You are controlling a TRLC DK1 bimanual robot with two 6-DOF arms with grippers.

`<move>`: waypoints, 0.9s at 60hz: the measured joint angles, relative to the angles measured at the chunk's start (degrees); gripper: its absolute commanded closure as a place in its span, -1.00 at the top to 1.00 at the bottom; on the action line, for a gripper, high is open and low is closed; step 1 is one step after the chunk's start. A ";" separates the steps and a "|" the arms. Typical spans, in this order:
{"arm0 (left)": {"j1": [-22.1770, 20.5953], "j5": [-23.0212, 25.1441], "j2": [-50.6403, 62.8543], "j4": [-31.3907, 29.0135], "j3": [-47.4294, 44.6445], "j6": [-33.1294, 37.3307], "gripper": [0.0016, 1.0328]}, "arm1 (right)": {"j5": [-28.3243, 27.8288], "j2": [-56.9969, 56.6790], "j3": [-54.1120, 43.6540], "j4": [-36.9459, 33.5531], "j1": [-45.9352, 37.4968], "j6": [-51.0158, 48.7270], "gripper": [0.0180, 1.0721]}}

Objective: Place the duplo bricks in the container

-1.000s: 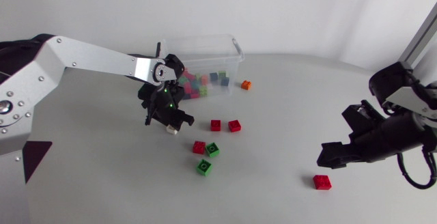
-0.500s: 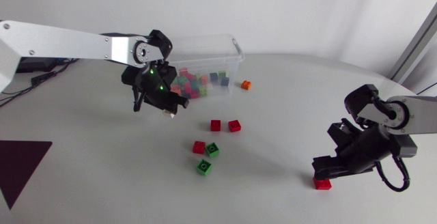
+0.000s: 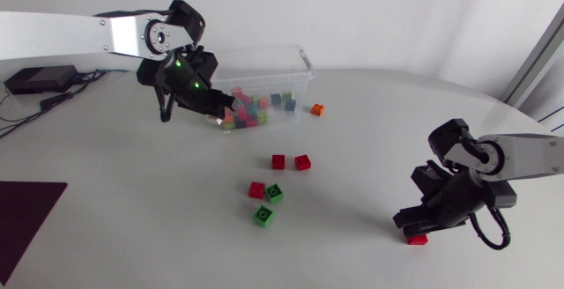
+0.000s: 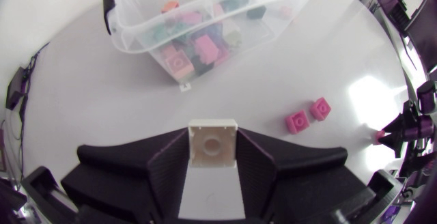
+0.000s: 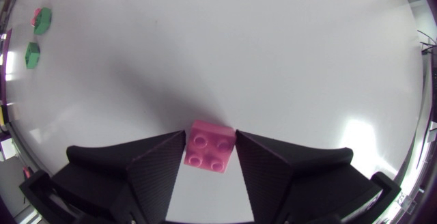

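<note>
Here, left tool [image 4: 212, 136] clenching white brick [image 4: 212, 145], red brick [image 5: 209, 149] inside right tool [image 5: 210, 134], grip unclear.

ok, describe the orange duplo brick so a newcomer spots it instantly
Find the clear plastic container at the table's far side. On the table just off its right end lies one orange duplo brick. Outside the container it alone is orange; the other loose bricks are red or green.

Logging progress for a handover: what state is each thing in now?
Left gripper: shut on white brick, held above the table.
Right gripper: shut on red brick, which rests on the table.
Container: open, partly filled with bricks.
Orange brick: loose on the table.
Two green bricks: loose on the table.
</note>
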 measured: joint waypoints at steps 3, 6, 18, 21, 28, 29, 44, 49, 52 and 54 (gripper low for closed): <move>0.04 0.02 -0.11 0.83 0.59 -0.17 -0.47 | 0.13 -0.04 -0.07 0.13 0.17 0.04 -0.41; 0.09 0.02 -0.17 1.49 1.14 -0.26 -0.47 | 0.15 -0.44 -0.22 0.22 0.28 0.17 -0.51; 0.09 0.13 -0.17 4.44 3.19 -1.66 -0.47 | -0.13 -4.24 -0.57 -0.07 0.33 0.15 -0.52; 0.09 0.13 -0.20 5.53 3.45 -2.01 -0.47 | -0.52 -5.20 -0.46 -0.31 0.44 0.13 -0.53; 0.09 0.13 -0.22 8.20 3.85 -2.58 -0.46 | -1.42 -7.48 0.96 -1.14 1.79 0.11 -0.53; 0.09 0.13 -0.22 8.52 3.89 -2.60 -0.46 | -1.42 -7.72 1.27 -1.22 2.12 0.11 -0.53; 0.81 0.15 -0.26 14.60 4.96 -3.89 -0.46 | -1.44 -10.01 7.61 -2.08 8.28 0.68 -0.53; 1.40 0.13 -0.26 15.67 6.23 -4.00 -0.46 | -1.55 -10.08 9.77 -2.10 10.25 1.31 -0.53; 1.66 0.13 -0.26 16.11 7.23 -4.11 -0.46 | -1.60 -10.10 10.97 -2.21 11.34 1.62 -0.53; 1.88 0.13 -0.26 16.61 7.80 -4.11 -0.46 | -1.60 -10.10 11.69 -2.25 11.91 1.75 -0.53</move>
